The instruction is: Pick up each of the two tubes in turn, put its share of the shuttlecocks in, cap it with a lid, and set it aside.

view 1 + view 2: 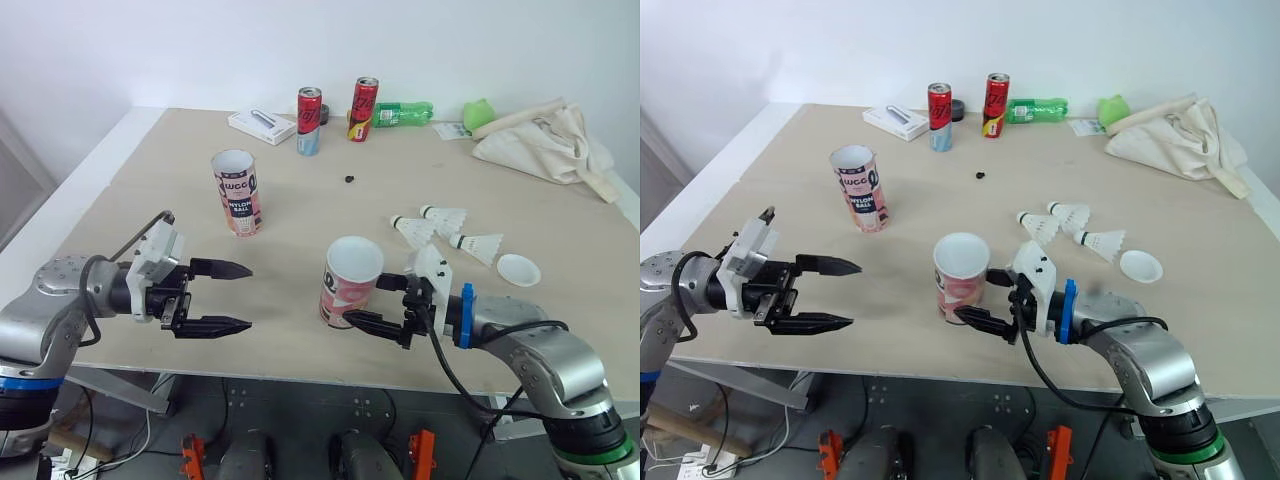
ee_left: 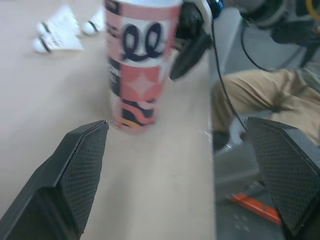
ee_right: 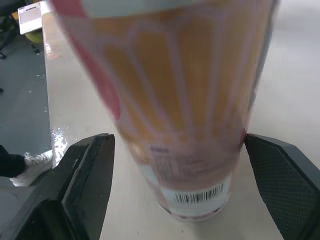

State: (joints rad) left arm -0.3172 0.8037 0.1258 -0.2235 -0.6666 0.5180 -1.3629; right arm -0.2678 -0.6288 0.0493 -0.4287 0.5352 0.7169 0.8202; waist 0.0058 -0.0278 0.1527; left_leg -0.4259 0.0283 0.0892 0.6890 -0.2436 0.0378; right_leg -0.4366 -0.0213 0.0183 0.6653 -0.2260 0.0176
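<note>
This looks like a late step for the near tube: the right gripper (image 1: 366, 303) is open with the near tube (image 1: 347, 288) between its fingers, close to the table's (image 1: 150, 180) near edge, so next it must squeeze and lift, while the left gripper (image 1: 248, 296) hangs open and empty on the left.

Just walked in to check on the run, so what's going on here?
The robot's right claw is open around the near tube, a finger on each side, not clamped. Its left claw hangs open above the table beside it. The near tube and the far tube both stand upright, the near one capped and the far one uncapped. Three shuttlecocks and a white lid lie loose on the table.
</note>
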